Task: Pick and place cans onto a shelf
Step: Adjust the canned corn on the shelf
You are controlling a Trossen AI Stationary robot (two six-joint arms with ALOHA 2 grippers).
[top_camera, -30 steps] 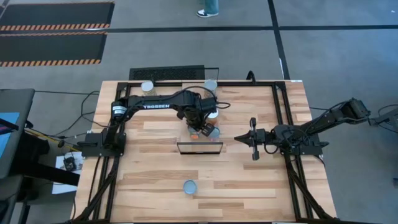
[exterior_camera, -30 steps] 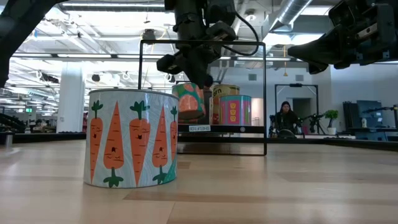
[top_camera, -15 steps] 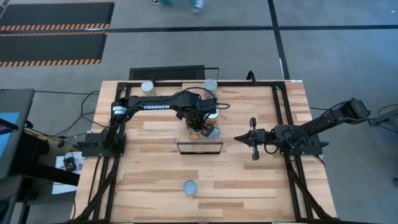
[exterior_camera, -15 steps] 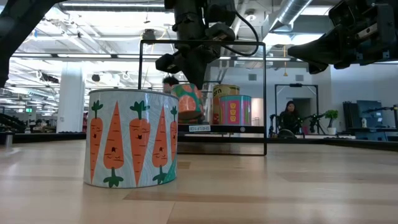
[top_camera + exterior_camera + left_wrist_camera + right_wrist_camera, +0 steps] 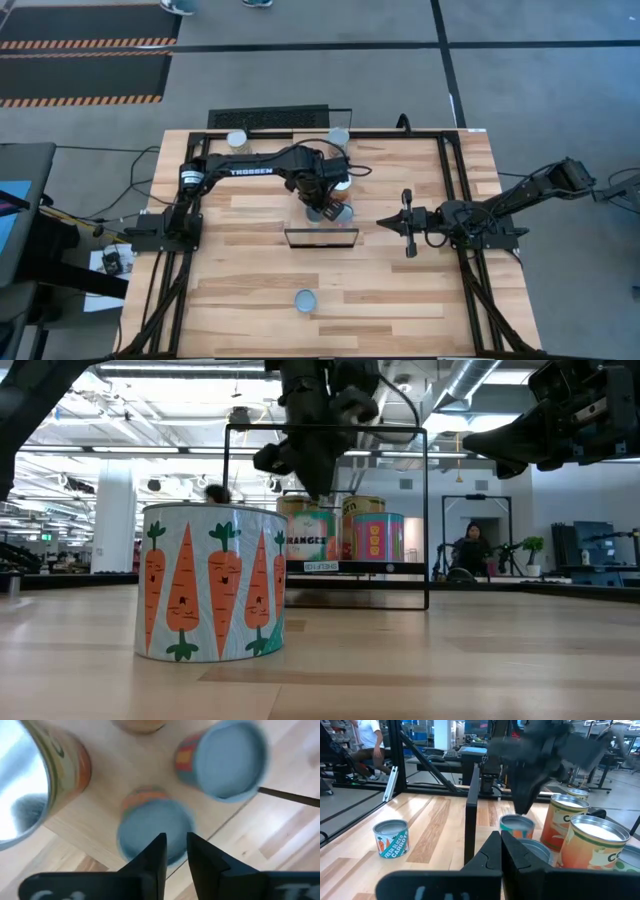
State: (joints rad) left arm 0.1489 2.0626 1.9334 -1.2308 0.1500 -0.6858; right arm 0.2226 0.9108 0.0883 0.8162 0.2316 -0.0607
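Note:
My left gripper [image 5: 322, 203] hangs fingers down over the shelf [image 5: 300, 232], a light plank on a black frame at the table's middle. Its fingers [image 5: 176, 851] stand a narrow gap apart above the top of a blue-topped, orange-labelled can [image 5: 150, 827], which stands upright on the plank [image 5: 310, 532]. Three more cans stand beside it on the plank [image 5: 343, 211] [image 5: 341, 186]. My right gripper [image 5: 385, 222] is shut and empty, level, just right of the shelf. My left gripper stands with its fingertips [image 5: 159, 845] over the near edge of the orange-labelled can's top; I cannot tell whether they touch it. The fingers come from above, pointing down. The can stands on its base on the shelf plank.
A carrot-labelled can [image 5: 305, 299] stands alone near the table's front edge, large in the low view [image 5: 210, 582]. Two cans [image 5: 237, 139] [image 5: 339, 135] stand at the far edge. The shelf's black frame [image 5: 428, 510] rises around the plank.
The orange-labelled can under my left gripper was tilted on the shelf, its side showing from above. It has tipped upright and now stands on its base. My left gripper has stayed over it.

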